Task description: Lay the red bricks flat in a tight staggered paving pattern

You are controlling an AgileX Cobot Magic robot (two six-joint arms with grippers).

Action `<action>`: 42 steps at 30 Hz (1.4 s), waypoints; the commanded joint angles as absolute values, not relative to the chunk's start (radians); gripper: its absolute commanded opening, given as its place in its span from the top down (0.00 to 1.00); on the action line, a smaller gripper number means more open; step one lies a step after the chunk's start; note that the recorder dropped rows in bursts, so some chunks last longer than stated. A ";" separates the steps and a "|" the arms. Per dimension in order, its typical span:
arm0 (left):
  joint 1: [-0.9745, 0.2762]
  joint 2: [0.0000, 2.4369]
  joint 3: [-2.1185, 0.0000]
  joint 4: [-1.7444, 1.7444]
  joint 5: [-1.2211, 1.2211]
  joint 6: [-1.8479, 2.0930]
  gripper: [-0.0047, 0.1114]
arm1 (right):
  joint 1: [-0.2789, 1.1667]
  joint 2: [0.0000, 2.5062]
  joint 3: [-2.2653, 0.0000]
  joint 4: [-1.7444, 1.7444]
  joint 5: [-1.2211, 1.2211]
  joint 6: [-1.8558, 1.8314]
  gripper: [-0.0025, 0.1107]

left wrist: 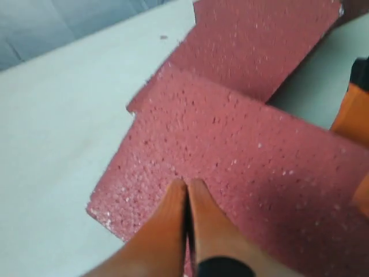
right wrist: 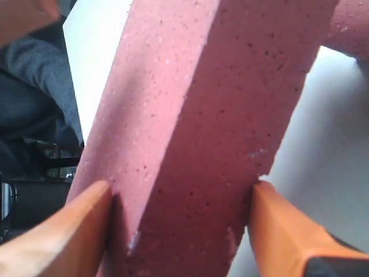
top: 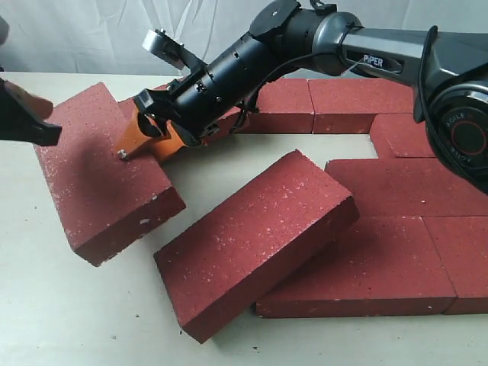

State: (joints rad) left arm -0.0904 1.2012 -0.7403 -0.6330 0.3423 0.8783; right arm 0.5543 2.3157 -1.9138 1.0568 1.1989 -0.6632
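Right wrist view: my right gripper (right wrist: 181, 199) is clamped across a red brick (right wrist: 196, 104), one orange finger (right wrist: 86, 219) pressed on each broad face, so the jaws stand wide but loaded. Exterior view puts that brick at the far left of the table (top: 76, 320), skewed, well apart from the laid bricks (top: 396, 191) on the right, with my arm reaching across the middle to get it. Grip sits about midway along one long edge of the brick, not over its centre. Risk one: on a lift the free side sags, the brick pivots between the pads and slides out; the grainy faces help, but the hold is narrow. Risk two: my left gripper (left wrist: 187, 187), fingers pinched together with nothing between them, sits right over the same brick's top face. Whether it touches I cannot tell. If it presses down while the right pulls, the two arms fight and the brick twists. Risk three: a loose brick (top: 255, 244) lies diagonally between this one and the pattern, its right end seemingly riding up on the near row. Dragging the held brick rightward would strike it and could shove the laid rows apart, opening the joints. Risk four: my forearm passes low over the far row; a careless swing could clip it.
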 commanded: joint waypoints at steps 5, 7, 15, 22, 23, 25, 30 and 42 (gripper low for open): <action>-0.092 1.101 -0.727 -0.652 0.283 0.874 0.96 | 0.663 2.323 -1.921 1.082 0.966 -0.654 0.98; -0.092 1.113 -0.724 -0.652 0.270 0.874 0.96 | 0.686 2.332 -1.921 1.082 0.927 -0.654 0.98; -0.092 1.140 -0.719 -0.658 0.254 0.874 0.96 | 0.752 2.384 -1.921 1.141 0.824 -0.654 0.98; -0.092 1.140 -0.719 -0.658 0.254 0.874 0.96 | 0.779 2.440 -1.967 1.150 0.774 -0.654 0.86; -0.092 1.140 -0.719 -0.658 0.254 0.874 0.96 | 0.779 2.447 -1.972 1.150 0.769 -0.653 0.82; -0.092 1.140 -0.719 -0.658 0.254 0.874 0.96 | 0.779 2.454 -1.972 1.143 0.747 -0.653 0.74; -0.092 1.140 -0.719 -0.658 0.254 0.874 0.96 | 0.777 2.453 -1.972 1.095 0.700 -0.634 0.54; -0.092 1.140 -0.719 -0.658 0.268 0.874 0.96 | 0.769 2.438 -1.976 1.060 0.687 -0.631 0.38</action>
State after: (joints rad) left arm -0.0904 1.1379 -0.7228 -0.6414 0.2688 0.8783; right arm 0.7735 2.4558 -1.9650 1.0680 0.6917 -0.6288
